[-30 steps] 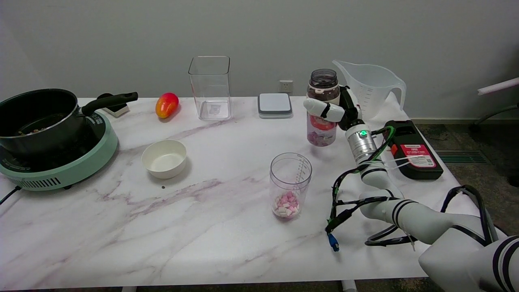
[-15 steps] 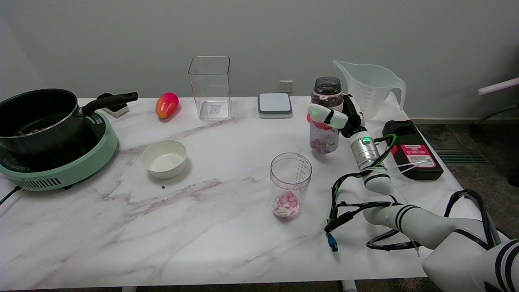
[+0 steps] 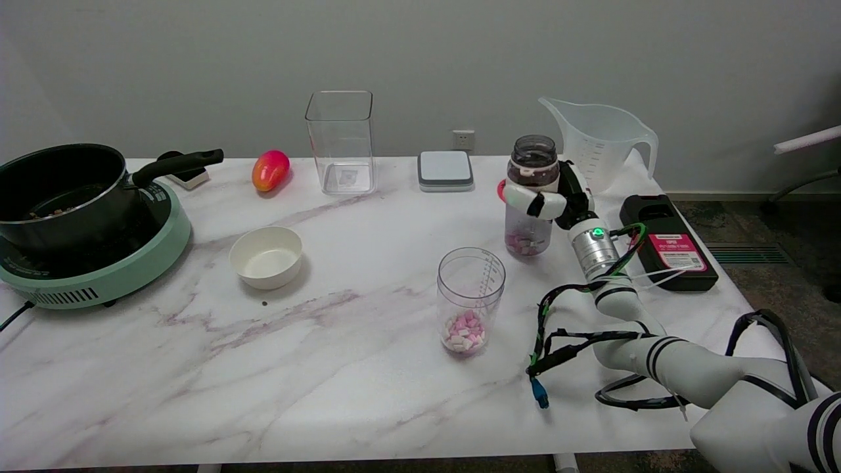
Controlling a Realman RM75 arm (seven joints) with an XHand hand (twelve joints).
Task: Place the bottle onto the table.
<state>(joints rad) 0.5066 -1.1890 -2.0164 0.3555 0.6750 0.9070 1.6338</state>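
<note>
Pot (image 3: 62, 187) on cooker (image 3: 98, 263); bowl (image 3: 266, 256); mango (image 3: 270, 170).

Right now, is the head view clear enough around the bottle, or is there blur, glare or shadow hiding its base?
Head view: sharp, evenly lit, no motion blur on the right hand gripping the bottle. Only a soft shadow shows on the table at its base. The clear plastic makes actual contact hard to confirm.

open marble table (image 3: 341, 368) left; measuring cup (image 3: 471, 301) crowds bottle (image 3: 529, 197).
</note>
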